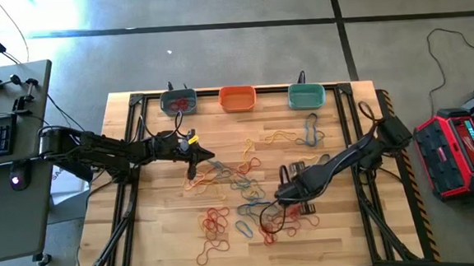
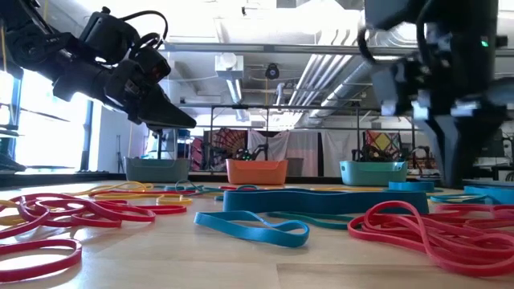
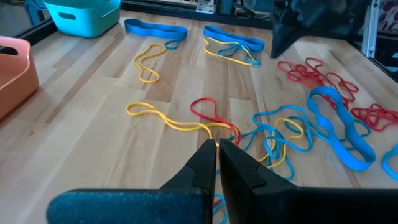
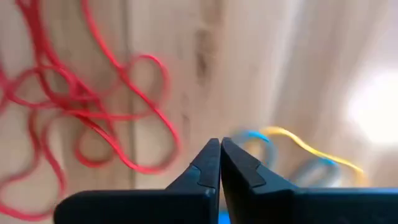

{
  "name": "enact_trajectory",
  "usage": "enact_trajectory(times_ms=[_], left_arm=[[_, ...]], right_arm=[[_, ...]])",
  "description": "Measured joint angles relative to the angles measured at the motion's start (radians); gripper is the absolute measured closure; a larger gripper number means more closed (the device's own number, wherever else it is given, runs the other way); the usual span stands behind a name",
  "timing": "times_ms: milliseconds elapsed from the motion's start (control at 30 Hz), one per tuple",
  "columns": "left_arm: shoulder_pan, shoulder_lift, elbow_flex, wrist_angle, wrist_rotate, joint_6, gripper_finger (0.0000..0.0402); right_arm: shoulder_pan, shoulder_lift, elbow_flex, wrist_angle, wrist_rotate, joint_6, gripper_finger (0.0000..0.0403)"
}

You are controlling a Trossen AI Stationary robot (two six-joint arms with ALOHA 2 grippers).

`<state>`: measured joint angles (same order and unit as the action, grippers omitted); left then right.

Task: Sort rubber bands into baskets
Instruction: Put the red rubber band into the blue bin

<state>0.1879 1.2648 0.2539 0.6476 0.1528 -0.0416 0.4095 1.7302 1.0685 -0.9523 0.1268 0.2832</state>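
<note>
Sorted: you have a few red bands in the grey-blue basket (image 1: pixel 178 102).
Left: most rubber bands (image 1: pixel 241 195) lie on the table (image 1: pixel 144 238).
Tools: left gripper (image 3: pixel 217 144) and right gripper (image 4: pixel 220 144) both clenched, grasping nothing visible.

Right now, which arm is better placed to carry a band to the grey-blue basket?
The left, probably. Its shut end effector hangs just in front of the grey-blue basket, above the yellow band. The right end effector, also shut, is low over the red bands at the near edge, much farther away.
</note>
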Motion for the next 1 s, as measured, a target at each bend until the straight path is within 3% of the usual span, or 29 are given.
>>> enact_trajectory(times_ms=[200,467,700,1000], left_arm=[[0.0,0.0,0.0,0.0,0.0,-0.01,0.0392],[0.0,0.0,0.0,-0.001,0.002,-0.01,0.0392],[0.0,0.0,0.0,-0.001,0.002,-0.009,0.0392],[0.0,0.0,0.0,-0.001,0.002,-0.009,0.0392]], right_arm=[[-0.025,-0.001,0.096,-0.097,0.136,-0.007,0.0403],[-0.029,-0.001,0.062,-0.053,-0.101,0.057,0.0389],[-0.029,-0.001,-0.007,0.099,-0.124,0.101,0.0354],[-0.042,-0.001,-0.011,0.066,-0.168,0.204,0.0363]])
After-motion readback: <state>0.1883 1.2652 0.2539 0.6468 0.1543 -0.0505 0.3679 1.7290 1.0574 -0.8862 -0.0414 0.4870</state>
